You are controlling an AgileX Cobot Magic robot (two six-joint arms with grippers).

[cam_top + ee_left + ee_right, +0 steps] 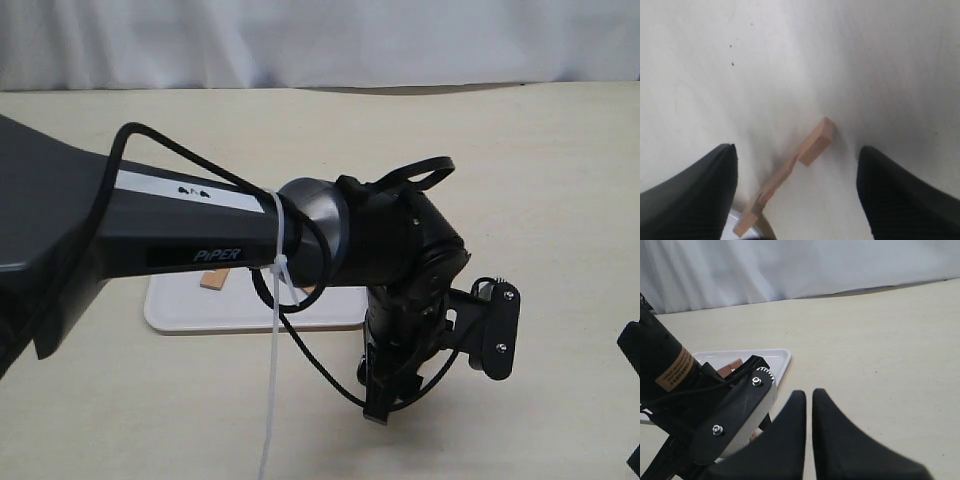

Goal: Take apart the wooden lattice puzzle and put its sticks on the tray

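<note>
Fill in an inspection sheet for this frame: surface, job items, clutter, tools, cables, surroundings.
Surface: cream table.
Job's things: white tray, largely hidden by the left arm; at least two sticks lie on it; another stick lies between the left tool's fingers, ungripped; assembled puzzle not seen.
Clutter: nothing seen.
Grippers: left tool open, pointing down beside the tray; right tool shut, empty.
Cables: black cable loops along the left arm, tied by a white zip tie.
Surroundings: white curtain behind the table.
</note>
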